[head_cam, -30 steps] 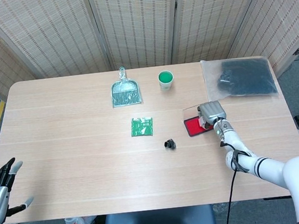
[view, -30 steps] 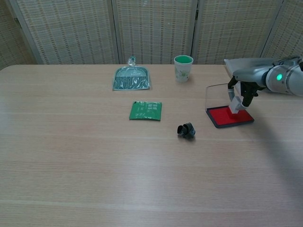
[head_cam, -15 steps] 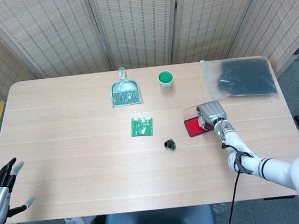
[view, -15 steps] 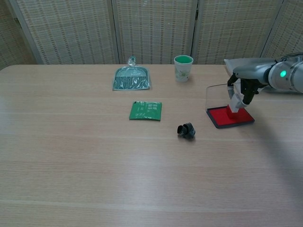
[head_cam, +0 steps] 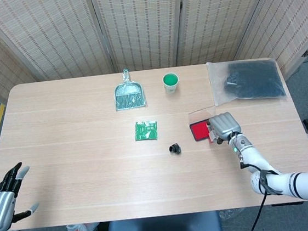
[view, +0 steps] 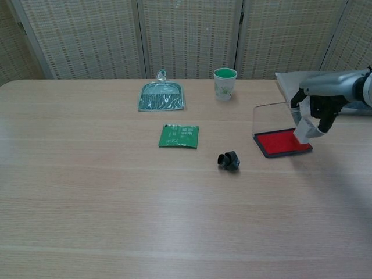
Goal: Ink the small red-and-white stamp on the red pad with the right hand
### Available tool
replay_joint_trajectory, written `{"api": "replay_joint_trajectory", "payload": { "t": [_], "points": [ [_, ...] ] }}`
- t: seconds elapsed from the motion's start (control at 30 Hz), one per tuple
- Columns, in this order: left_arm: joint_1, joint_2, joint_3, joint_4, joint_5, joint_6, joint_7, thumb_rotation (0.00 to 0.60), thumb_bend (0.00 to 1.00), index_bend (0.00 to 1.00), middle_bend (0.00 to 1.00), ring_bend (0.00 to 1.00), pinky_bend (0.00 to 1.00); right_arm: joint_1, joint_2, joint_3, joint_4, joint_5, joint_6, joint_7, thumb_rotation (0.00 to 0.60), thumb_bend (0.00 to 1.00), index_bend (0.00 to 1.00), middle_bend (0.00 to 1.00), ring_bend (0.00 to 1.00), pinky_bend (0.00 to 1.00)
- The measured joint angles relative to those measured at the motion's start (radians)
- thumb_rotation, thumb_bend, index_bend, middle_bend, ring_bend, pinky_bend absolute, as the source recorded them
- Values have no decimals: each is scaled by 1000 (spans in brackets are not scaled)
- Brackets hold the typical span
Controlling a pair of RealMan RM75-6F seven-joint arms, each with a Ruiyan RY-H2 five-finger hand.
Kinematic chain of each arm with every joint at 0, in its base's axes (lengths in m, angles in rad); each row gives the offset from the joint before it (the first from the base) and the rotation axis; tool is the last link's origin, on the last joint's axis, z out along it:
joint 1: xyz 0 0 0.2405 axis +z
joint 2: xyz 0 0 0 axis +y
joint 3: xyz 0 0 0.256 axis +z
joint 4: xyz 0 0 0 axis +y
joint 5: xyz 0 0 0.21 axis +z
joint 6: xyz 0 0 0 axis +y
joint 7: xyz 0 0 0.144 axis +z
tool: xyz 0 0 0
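From the head view we saw the right hand over the right edge of the red pad, its pale back hiding the fingers, with only a sliver of the small red-and-white stamp showing at its lower left edge. This view alone showed the left hand at the table's seven o'clock corner, its fingers over the table top, released with fingers spread and holding nothing. Toward twelve o'clock lay a green dustpan, a green cup and, at two o'clock, a dark bag; a green packet and a small black object sat near the centre. From the chest view we saw what the head view concealed: the right hand grasped the stamp from above, tilted, at the pad's three o'clock end; whether they touched we could not tell. The pad's clear lid stood raised behind it.
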Motion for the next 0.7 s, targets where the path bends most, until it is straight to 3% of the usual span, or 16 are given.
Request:
{"api": "replay_joint_trajectory", "payload": {
  "t": [0.7],
  "points": [
    [-3,1,-1,-4,-9,-6,1,600,201,58,0,82,282,31,-87,-69,64,13,-39,-46,600,317,855,887,738,934]
  ]
}}
